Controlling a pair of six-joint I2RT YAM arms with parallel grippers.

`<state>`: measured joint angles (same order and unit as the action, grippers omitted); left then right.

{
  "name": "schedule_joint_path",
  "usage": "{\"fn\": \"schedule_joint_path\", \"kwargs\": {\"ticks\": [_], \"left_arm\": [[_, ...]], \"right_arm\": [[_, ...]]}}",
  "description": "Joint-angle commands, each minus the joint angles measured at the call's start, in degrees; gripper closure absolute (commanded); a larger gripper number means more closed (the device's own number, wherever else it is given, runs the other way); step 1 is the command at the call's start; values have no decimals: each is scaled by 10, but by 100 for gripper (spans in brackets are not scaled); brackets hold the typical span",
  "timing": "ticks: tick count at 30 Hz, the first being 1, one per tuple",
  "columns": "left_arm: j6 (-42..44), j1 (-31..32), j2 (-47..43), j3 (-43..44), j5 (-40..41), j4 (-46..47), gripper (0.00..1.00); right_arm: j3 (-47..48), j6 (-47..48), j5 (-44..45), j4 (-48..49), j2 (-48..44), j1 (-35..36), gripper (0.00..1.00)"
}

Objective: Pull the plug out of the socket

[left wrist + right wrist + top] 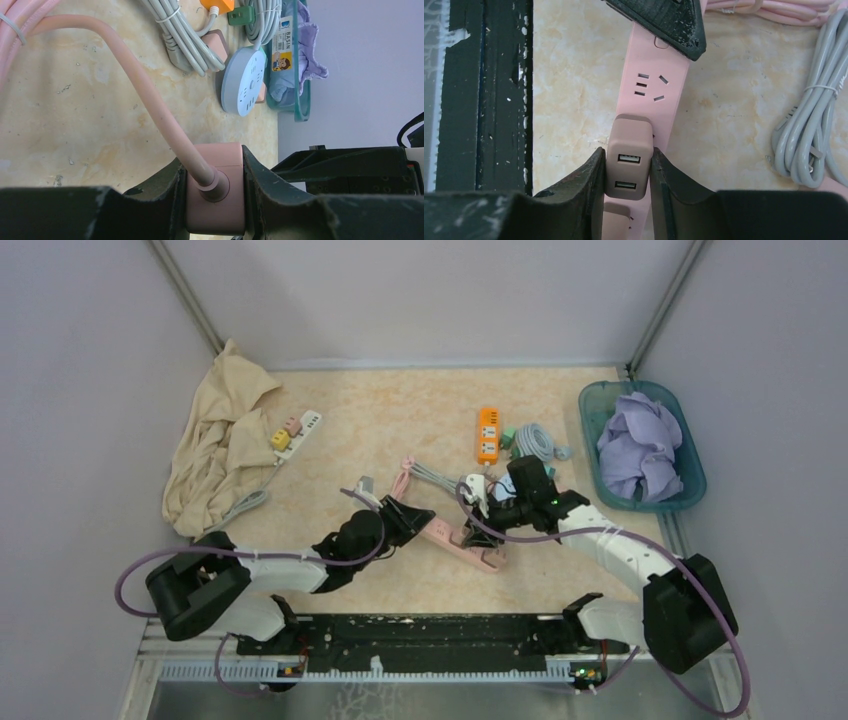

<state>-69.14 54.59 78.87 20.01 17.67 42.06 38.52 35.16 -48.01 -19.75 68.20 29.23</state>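
Note:
A pink power strip (455,538) is held up above the table's middle. My left gripper (415,518) is shut on its cord end; in the left wrist view (215,190) both jaws press the strip's end block (215,170) where the pink cord (145,85) enters. My right gripper (478,502) is shut on a dusty-pink USB charger plug (630,155) standing on the strip (654,80); both jaws press its sides (628,172). I cannot tell whether its pins are still in the socket. A left fingertip (664,20) shows at the strip's far end.
A beige cloth (215,440) and a white strip (295,430) lie at the back left. An orange strip (487,433) and grey coiled cable (537,443) lie behind the right gripper. A teal basin (690,485) with purple cloth stands at right. A round grey socket (243,80) lies nearby.

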Motion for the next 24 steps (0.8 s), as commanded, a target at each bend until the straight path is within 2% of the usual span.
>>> {"fn": "schedule_joint_path", "kwargs": {"ticks": [1,5,10,16,24], "left_arm": [[47,0,5,-13,35,-93,100],[49,0,19,-2,34,-101,100],[51,1,33,3,30,-93,100],[56,0,20,-14,53,-96,100],[53,0,-12,-44,96,-106,100]], "right_arm": [[20,8,-41,-8,2,12,86],[23,-15,-50,4,2,29,95],[30,-70,-43,41,13,36,99],[45,-82,7,38,19,32,100],[41,-42,6,11,18,15,100]]}}
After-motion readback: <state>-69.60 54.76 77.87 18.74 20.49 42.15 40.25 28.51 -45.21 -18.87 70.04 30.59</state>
